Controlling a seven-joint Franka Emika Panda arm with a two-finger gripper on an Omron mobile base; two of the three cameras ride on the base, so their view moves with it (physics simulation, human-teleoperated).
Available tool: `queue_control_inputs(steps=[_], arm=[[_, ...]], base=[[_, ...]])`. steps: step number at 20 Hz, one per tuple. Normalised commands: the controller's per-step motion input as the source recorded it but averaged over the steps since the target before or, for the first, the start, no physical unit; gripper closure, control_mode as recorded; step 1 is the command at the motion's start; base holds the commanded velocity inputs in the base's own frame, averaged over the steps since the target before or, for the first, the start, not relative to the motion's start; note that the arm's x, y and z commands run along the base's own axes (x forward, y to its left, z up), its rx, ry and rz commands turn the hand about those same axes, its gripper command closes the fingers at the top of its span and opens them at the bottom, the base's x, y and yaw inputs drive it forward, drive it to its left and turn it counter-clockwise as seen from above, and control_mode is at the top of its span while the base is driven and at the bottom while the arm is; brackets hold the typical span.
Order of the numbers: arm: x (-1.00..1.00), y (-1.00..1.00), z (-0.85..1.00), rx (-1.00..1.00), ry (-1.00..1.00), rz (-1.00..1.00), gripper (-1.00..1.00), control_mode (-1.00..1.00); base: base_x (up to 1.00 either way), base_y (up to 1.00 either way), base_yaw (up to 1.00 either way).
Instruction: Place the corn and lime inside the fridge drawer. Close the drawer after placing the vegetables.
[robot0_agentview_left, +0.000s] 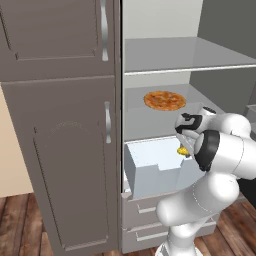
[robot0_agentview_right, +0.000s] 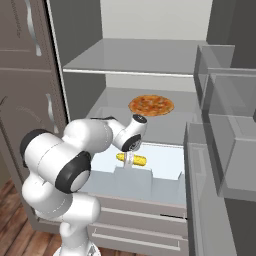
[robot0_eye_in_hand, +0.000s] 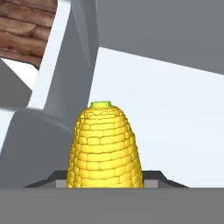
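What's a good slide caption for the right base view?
Arm lowers the corn, clamped in its gripper, into the open fridge drawer, with a pizza on the shelf above.

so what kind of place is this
Most likely a kitchen, rendered: an open fridge with glass shelves, a pizza on one, the corn over the pulled-out fridge drawer, panelled cabinets beside it.

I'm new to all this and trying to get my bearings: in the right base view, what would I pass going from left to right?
Cabinet door handle → robot arm → corn over the open fridge drawer → clear door bins.
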Motion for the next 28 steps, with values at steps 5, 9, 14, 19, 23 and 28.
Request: queue_control_inputs(steps=[5, 9, 14, 19, 23, 28], arm=[[-0.05, 0.00, -0.14, 0.06, 0.06, 0.10, 1.00, -1.00], [-0.45, 0.00, -0.23, 0.05, 0.14, 0.19, 1.00, -1.00], [-0.51, 0.00, -0.19, 0.00, 0.10, 0.13, 1.00, -1.00], [-0.01, 0.03, -0.11, -0.03, -0.03, 0.12, 1.00, -1.00], [-0.10, 0.04, -0.26, -0.17, -0.09, 0.32, 1.00, -1.00], [-0.13, 0.04, 0.23, -0.10, -0.01, 0.32, 1.00, -1.00]], base=[[0.00, 0.00, 0.00], [0.00, 0.00, 0.00], [0.00, 0.00, 0.00], [0.00, 0.00, 0.00], [0.00, 0.00, 0.00], [0.00, 0.00, 0.00]])
